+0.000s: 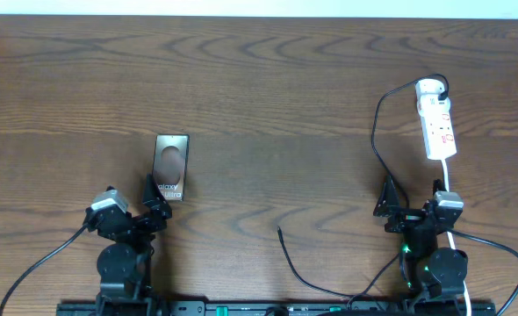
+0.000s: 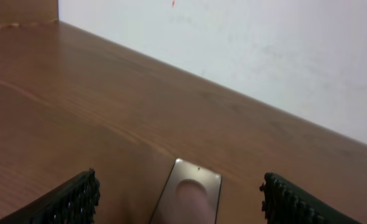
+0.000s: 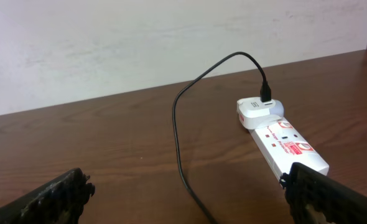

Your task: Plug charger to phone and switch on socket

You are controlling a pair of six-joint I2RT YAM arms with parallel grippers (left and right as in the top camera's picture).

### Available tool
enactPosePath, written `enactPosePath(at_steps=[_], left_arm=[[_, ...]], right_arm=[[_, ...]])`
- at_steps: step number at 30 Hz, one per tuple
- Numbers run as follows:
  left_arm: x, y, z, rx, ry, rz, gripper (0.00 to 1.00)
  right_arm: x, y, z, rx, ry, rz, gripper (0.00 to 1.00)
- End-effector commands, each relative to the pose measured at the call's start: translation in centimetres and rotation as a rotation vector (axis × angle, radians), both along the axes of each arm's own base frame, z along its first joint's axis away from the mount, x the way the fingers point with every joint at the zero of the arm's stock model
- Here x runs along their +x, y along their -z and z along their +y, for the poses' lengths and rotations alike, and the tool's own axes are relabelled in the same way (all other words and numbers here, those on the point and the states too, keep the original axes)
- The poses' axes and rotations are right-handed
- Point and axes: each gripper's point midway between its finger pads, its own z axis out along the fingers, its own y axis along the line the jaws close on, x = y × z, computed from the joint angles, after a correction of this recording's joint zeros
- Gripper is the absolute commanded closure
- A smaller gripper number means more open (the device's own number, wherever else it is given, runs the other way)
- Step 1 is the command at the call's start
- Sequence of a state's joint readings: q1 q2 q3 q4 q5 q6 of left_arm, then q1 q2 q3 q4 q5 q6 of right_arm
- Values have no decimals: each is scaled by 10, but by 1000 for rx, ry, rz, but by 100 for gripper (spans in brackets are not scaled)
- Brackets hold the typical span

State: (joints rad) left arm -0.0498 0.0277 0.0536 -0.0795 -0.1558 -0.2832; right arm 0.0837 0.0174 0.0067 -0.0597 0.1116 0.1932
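Judged step: acquire the plug tip of the charger (image 1: pixel 282 239). The tip lies free on the counter (image 1: pixel 259 88) between the arms, well apart from the phone (image 1: pixel 172 165). The right hand (image 3: pixel 185 180), spread and empty, should close across the cable just behind the tip. The left hand (image 2: pixel 178 186), also spread, frames the phone's near end and can steady it. The socket (image 1: pixel 436 118) lies far right, with the adapter (image 3: pixel 256 111) fitted. The cable loop beside the right arm may snag.

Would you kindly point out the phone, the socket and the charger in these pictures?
phone (image 1: pixel 172 167): overhead view, middle of its glossy face.
socket (image 1: pixel 438 121): overhead view, middle of its white, red-marked face.
charger (image 3: pixel 175 127): right wrist view, midway along the thin black cable.
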Motion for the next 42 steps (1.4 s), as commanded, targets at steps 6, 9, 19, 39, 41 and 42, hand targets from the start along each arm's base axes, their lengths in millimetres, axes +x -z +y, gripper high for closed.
enactPosePath(at_steps=[6, 9, 19, 39, 41, 42], left_arm=[[10, -78, -3, 74, 27, 77, 18], [28, -105, -4, 103, 37, 160, 17], [111, -140, -29, 234, 252, 615, 17], [132, -3, -35, 183, 341, 1177, 77], [134, 5, -35, 181, 343, 1192, 81], [135, 8, -35, 180, 344, 1201, 46]], right_arm=[[0, 1, 2, -11, -11, 2, 1], [0, 1, 2, -11, -11, 2, 1], [0, 1, 2, -11, -11, 2, 1], [0, 1, 2, -11, -11, 2, 1], [0, 1, 2, -11, -11, 2, 1], [0, 1, 2, -11, -11, 2, 1]])
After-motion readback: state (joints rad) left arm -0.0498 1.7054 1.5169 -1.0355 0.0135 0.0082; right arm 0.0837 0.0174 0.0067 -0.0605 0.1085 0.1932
